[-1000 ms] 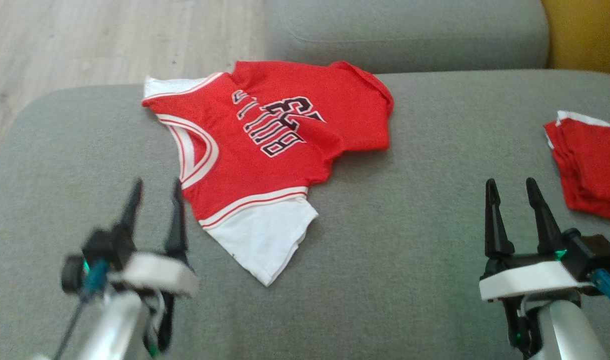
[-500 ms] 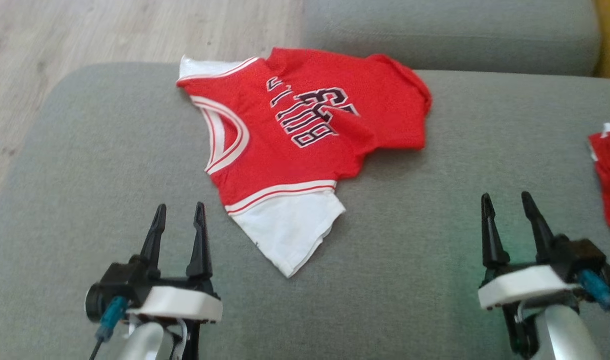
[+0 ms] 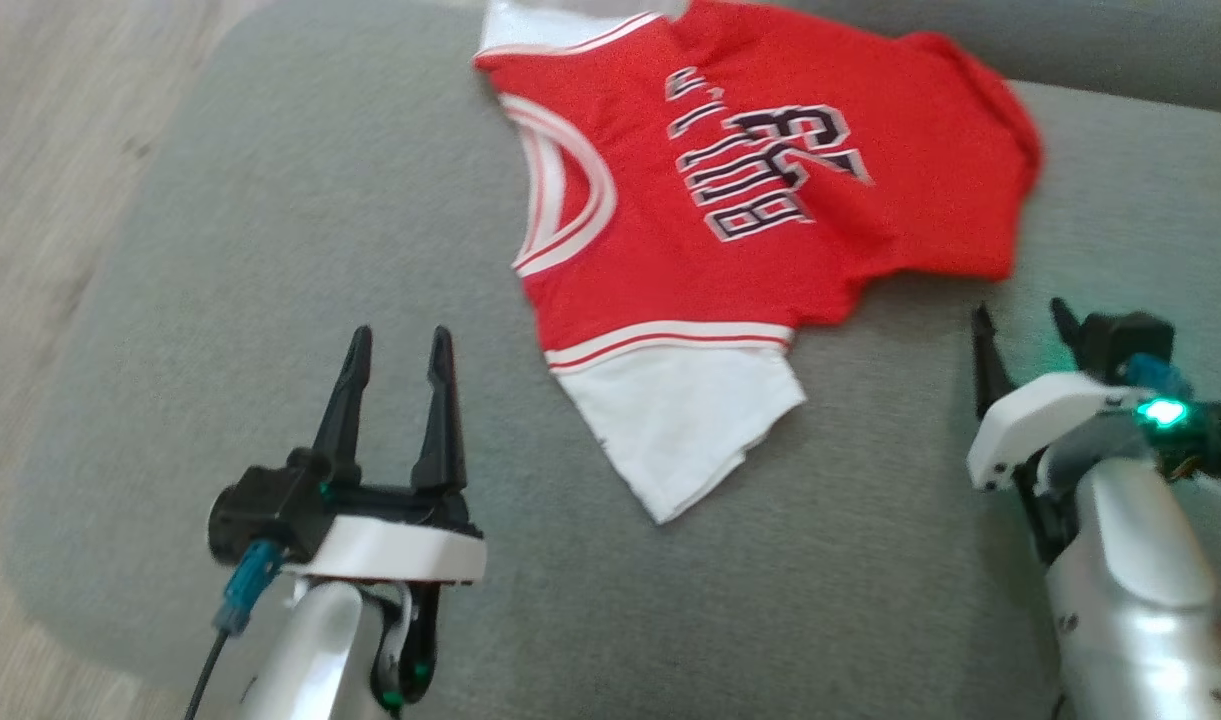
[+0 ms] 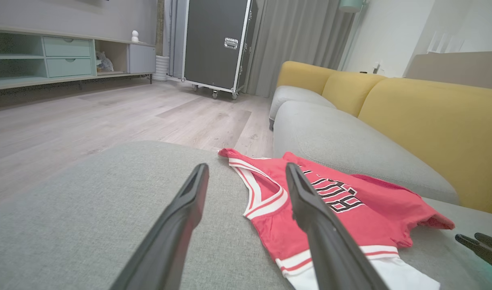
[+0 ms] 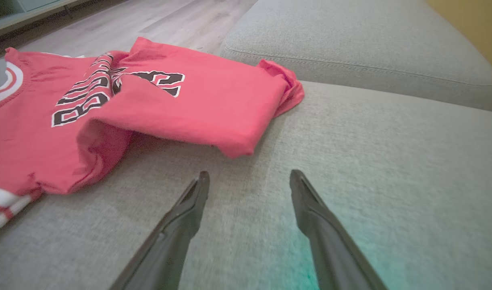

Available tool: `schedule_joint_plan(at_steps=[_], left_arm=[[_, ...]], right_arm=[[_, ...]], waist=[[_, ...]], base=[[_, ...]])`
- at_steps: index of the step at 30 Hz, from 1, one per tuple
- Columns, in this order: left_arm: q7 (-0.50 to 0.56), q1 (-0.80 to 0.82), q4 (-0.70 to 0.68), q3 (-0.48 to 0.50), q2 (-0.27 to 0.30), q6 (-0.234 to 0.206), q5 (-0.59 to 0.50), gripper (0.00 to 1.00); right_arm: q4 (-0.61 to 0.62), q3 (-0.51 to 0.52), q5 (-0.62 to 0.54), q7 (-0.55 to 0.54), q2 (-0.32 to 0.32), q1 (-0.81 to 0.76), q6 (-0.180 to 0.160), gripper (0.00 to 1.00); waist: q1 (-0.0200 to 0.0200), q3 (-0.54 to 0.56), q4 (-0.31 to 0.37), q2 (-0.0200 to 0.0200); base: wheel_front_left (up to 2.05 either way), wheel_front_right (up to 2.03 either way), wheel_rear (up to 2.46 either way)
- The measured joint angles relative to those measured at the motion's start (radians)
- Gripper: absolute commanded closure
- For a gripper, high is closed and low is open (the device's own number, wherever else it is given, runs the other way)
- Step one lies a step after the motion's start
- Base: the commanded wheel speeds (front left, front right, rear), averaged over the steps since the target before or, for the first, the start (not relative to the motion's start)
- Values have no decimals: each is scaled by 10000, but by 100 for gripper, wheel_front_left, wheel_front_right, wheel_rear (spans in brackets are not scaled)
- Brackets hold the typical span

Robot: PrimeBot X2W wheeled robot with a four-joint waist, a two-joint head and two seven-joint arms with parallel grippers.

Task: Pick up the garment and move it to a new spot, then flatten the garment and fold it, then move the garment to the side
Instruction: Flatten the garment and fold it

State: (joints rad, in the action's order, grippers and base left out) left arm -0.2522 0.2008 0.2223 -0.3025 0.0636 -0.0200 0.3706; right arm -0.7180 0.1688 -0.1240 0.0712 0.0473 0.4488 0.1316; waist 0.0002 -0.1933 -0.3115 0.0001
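Rumpled red jersey [image 3: 730,230] with a white sleeve lies on the coarse-woven grey sofa cushion [image 3: 270,250]; left claw [image 3: 400,335] and right claw [image 3: 1019,310] both released, empty

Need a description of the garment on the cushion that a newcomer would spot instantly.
On the wide grey sofa cushion, toward its far side, lies a rumpled red basketball jersey. Black-and-white chest lettering, a white-striped neckline and a white sleeve pointing toward the robot set it apart from the plain grey fabric around it.

Garment [image 3: 730,250] on the sofa cushion [image 3: 270,250].
Left end effector [image 3: 398,335] is before its left side, right end effector [image 3: 1020,312] near its right corner; floor [image 3: 30,150] lies left.
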Motion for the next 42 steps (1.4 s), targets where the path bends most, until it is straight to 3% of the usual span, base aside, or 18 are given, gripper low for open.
schedule_joint_plan(at_steps=[10,19,20,21,22,32,42], left_arm=[[0,629,-58,-27,-155,203,-21,0],[0,624,-65,-2,-176,186,12,0],[0,624,-67,-12,-180,182,12,0],[0,624,-67,-17,-184,148,12,0],[0,624,-67,-17,-186,109,12,0],[0,577,-61,63,-194,107,10,0],[0,-222,-4,414,-188,125,-10,0]], right_arm=[[-1822,2150,-1363,255,84,1639,0,0],[-2731,2986,-2199,1124,127,2412,0,0],[-2809,3108,-2266,1202,121,2465,0,49],[-2880,3252,-2314,1287,119,2513,0,82],[-2957,3350,-2343,1381,123,2571,0,100],[-3058,3590,-2838,1768,123,2556,0,100],[-1513,3219,-3436,1768,52,1230,0,100]], waist=[[-1,-743,-1110,0],[-2,-949,-1201,0],[-2,-936,-1165,0],[-2,-921,-1123,0],[-2,-903,-1077,0],[-2,-344,-370,0],[-3,654,387,0]], base=[[0,0,0],[0,0,0],[0,0,0],[0,0,0],[0,0,0],[0,0,0],[0,0,0]])
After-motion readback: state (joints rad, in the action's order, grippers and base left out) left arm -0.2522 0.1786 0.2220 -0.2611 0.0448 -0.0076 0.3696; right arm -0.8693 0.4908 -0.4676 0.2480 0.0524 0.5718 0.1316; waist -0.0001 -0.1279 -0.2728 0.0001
